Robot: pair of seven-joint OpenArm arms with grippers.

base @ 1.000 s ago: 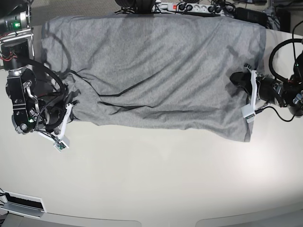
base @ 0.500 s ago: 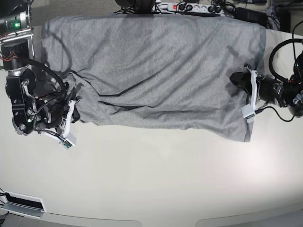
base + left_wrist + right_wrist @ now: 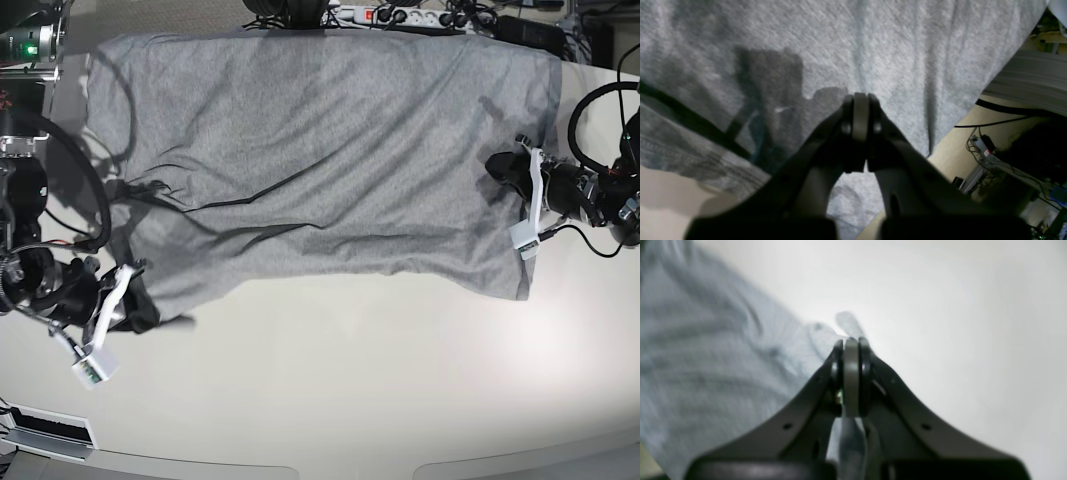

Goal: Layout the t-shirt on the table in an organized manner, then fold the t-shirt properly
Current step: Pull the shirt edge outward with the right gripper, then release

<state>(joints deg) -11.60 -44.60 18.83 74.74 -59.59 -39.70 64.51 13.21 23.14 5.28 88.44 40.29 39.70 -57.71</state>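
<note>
Seen from the base camera, the grey t-shirt [image 3: 330, 160] lies spread across the far half of the pale surface [image 3: 350, 400], its far hem hanging off the edge, with the right claw [image 3: 135, 310] clamped on a near corner and the left claw [image 3: 510, 172] pressed shut at the opposite side; the corner is best drawn outward low and evenly so the creases flatten without tugging the far end loose. The left wrist camera shows the left claw's tips closed over the cloth, though whether they pinch it cannot be told. The right wrist camera, blurred, shows a strip of cloth between the closed tips, any lettering out of sight.
</note>
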